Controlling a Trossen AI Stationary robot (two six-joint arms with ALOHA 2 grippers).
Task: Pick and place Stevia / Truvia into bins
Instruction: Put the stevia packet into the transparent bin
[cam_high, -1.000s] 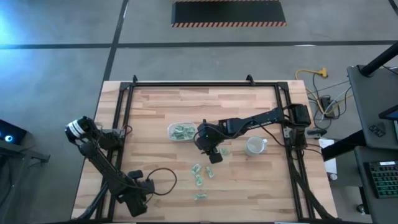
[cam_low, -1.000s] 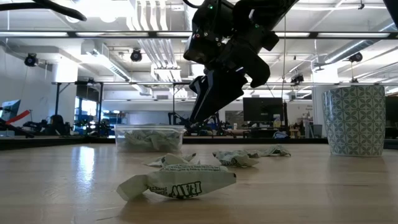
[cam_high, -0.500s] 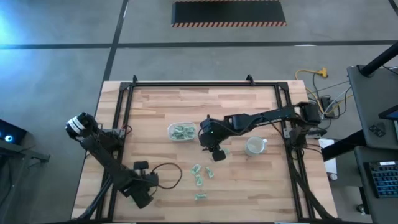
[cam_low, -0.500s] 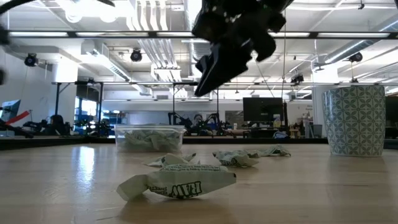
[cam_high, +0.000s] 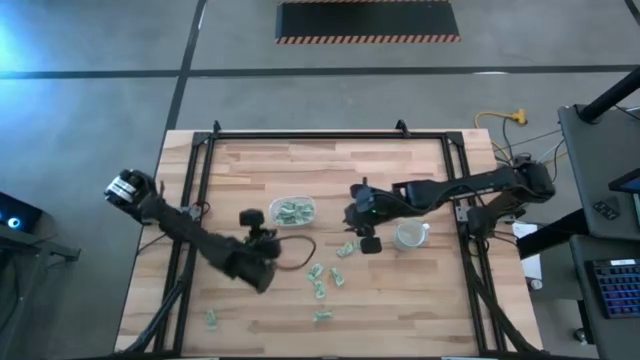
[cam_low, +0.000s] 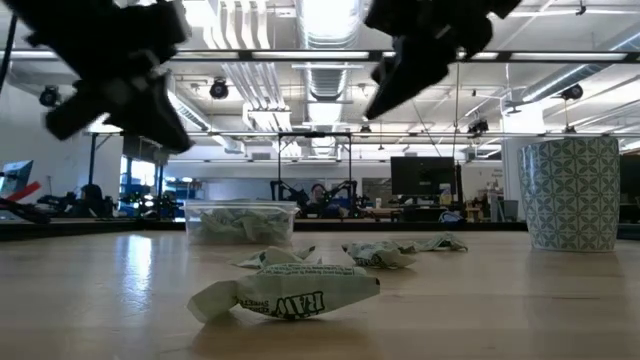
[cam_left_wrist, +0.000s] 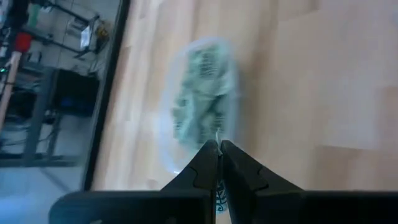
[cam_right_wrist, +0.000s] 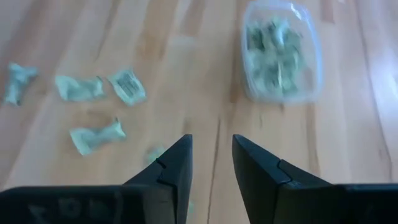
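Wooden slat table (cam_high: 400, 170) – clear rounded-rectangular plastic tub (cam_high: 292, 211) holds a heap of pale green and white sweetener packets (cam_right_wrist: 278, 51); more crumpled packets (cam_high: 322, 283) lie loose near the table middle, one off by the left edge. Left gripper (cam_left_wrist: 218, 152) pressed together on a packet, hovering just beside the tub. Right gripper (cam_right_wrist: 211, 163) spread, empty, between tub and white patterned cup (cam_high: 409, 236)
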